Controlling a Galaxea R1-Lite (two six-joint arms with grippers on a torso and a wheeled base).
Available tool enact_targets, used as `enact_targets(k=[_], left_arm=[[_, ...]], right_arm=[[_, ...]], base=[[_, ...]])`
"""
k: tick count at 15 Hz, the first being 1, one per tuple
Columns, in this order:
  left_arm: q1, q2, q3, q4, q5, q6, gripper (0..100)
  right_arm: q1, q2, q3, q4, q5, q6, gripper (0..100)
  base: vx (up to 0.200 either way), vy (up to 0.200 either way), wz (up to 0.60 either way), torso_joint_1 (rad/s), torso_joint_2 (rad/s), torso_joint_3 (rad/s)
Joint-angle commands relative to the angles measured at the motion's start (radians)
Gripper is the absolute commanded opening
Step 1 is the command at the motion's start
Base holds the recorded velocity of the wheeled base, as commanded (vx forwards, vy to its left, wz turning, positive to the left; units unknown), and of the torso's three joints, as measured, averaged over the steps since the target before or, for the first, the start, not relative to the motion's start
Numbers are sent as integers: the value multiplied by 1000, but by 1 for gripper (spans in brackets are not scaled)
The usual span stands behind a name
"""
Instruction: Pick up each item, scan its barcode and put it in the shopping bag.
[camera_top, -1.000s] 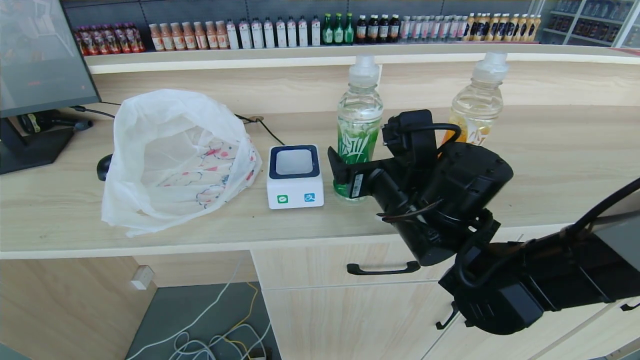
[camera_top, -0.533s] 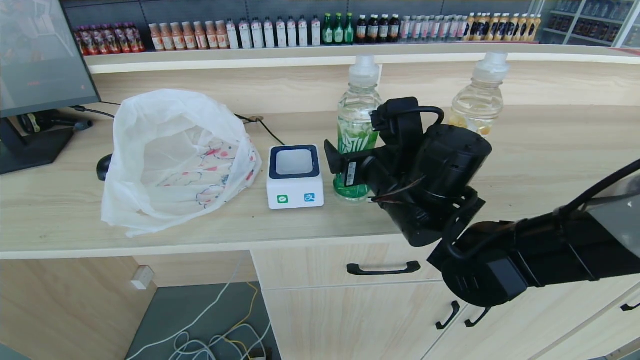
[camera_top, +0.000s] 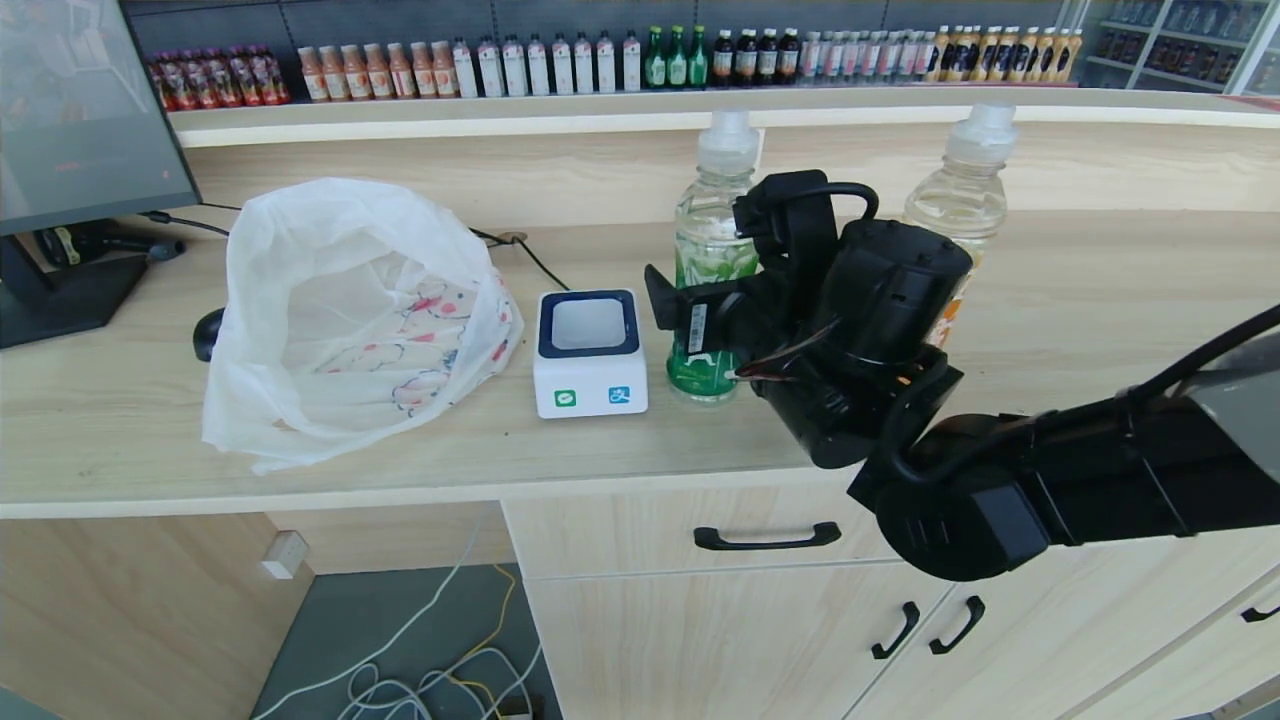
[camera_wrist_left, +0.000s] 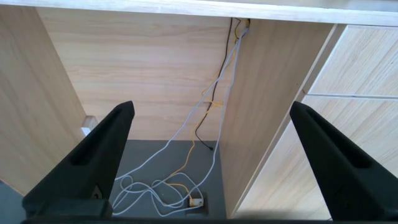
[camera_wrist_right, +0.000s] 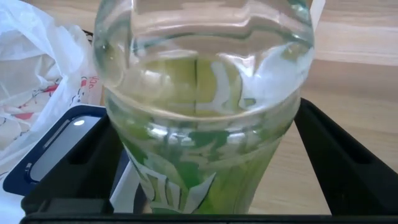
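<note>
- Right hand (camera_top: 690, 310) is reaching in from 4 o'clock, and I'm seeing its two black fingers (camera_wrist_right: 348, 162) spread wide, one on each side of the green bottle (camera_top: 712, 230). I'm not able to tell whether the pads are pressing on the plastic or sitting just off it.
- I'm watching the green bottle standing upright on the table (camera_top: 120, 400), its base resting on the wood and its white cap pointing up.
- In the right wrist view the bottle's clear shoulder and green label are sitting between the fingers.
- I'm reading the scanner (camera_top: 590, 350), a small white box with a dark blue frame around its window, as sitting just beside the bottle at its 9 o'clock.
- I'm seeing the shopping bag (camera_top: 350, 310) lying at 9 o'clock of the scanner. It is thin white plastic with a red and blue print, and its mouth is gaping toward me.
- I'm finding the orange bottle (camera_top: 965, 190) standing upright at about 2 o'clock of the green one, with the right arm covering its lower half.
- My left hand (camera_wrist_left: 211, 109) is hanging below the table edge with its fingers wide apart and gripping nothing. It is facing a wooden recess where cables (camera_wrist_left: 174, 180) are trailing onto the floor.
- I'm noticing a monitor (camera_top: 80, 110) standing at 10 o'clock of the bag.
- I'm also seeing a row of drinks (camera_top: 600, 60) lining the shelf at 12 o'clock, behind the table.
</note>
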Motion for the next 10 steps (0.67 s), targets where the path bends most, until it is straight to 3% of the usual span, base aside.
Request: enact_targets(k=[1, 10], left_arm=[[1, 0, 0, 0, 0, 0, 100], [1, 0, 0, 0, 2, 0, 100]], right_arm=[[-2, -2, -20, 10, 0, -1, 100], [-8, 26, -66, 29, -2, -1, 100]], base=[[0, 0, 0, 0, 0, 0], [0, 0, 0, 0, 0, 0]])
